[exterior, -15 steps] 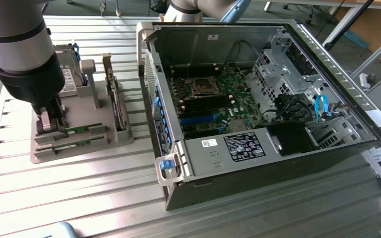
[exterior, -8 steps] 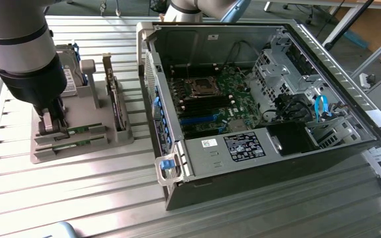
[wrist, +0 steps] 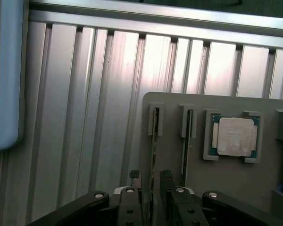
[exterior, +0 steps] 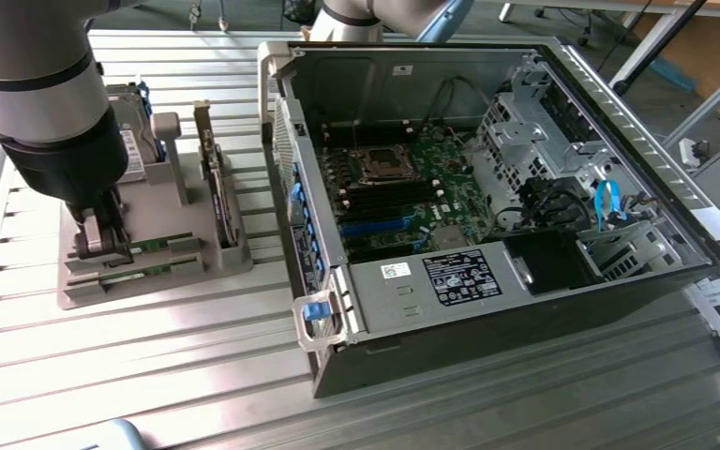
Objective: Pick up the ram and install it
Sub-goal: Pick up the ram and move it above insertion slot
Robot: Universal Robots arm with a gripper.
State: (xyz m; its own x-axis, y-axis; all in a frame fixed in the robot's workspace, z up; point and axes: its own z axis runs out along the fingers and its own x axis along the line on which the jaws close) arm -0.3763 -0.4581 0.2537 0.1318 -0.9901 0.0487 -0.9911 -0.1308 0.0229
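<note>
The tool (wrist: 150, 176), jaws open, straddles the ram (wrist: 154, 136), which stands on edge in its grey holder (wrist: 226, 183) on the table (wrist: 85, 117). Closing off-centre could tip it in its slot, or a finger might clip the neighbouring stick (wrist: 187, 141).

The arm (exterior: 29, 42) is a thick, rounded tube of silver-grey metal ringed by a dark band (exterior: 35, 82). Nearer the fingers it becomes a matt black wrist housing (exterior: 67, 164). Far behind the fingers, another pale grey link (exterior: 379, 11) has a light blue piece (exterior: 445, 19) at its edge.

The fingers (wrist: 168, 188) are two narrow black bars with squared tips and small screw holes lower down. Outside each finger, a curved black linkage bar (wrist: 73, 209) swings away, fixed by round silver pins (wrist: 99, 195). Small pale plates (wrist: 124, 190) sit where the fingers meet the linkages.
</note>
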